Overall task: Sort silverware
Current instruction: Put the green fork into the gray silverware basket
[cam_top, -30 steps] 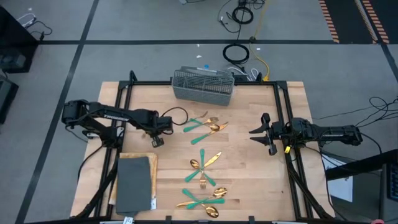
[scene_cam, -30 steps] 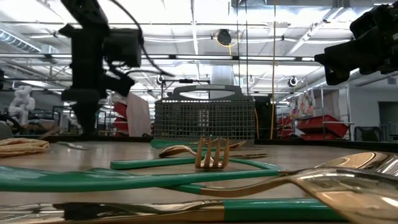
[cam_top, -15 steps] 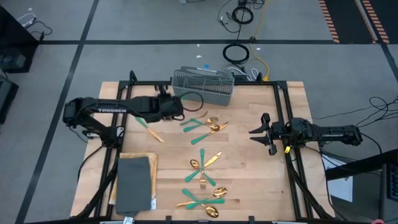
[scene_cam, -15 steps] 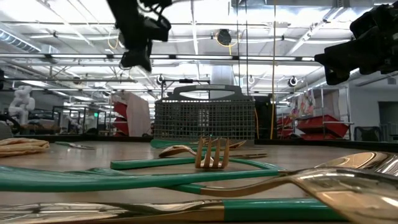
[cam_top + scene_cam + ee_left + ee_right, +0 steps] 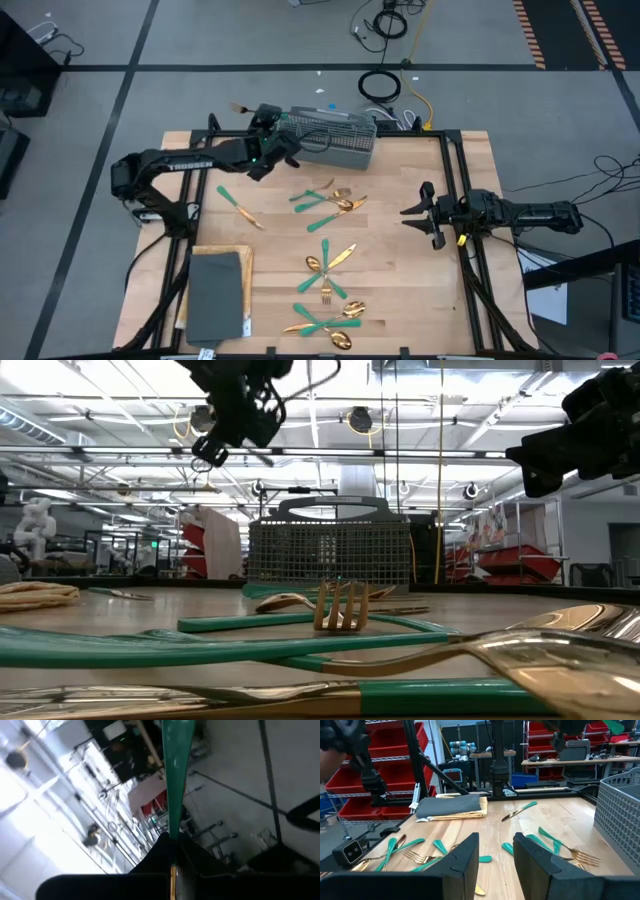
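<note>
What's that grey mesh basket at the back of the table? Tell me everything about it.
The grey mesh basket is a rectangular plastic-grid box, split into compartments, with a looped handle on top. It stands upright on the wooden table, at the middle of its far edge. The left gripper hangs above its left end, shut on a teal-handled piece of silverware; only the table visibly touches the basket.

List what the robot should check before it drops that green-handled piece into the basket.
1. Left gripper shut on the green-handled piece: ok.
2. Piece squarely over the mesh basket: cannot tell; it hangs by the basket's left end.
3. Fork, spoon or knife: fork; its head is in view.
4. Right gripper out of the way, open, at the table's right side: ok.
5. Loose silverware all sorted: not ok.
</note>
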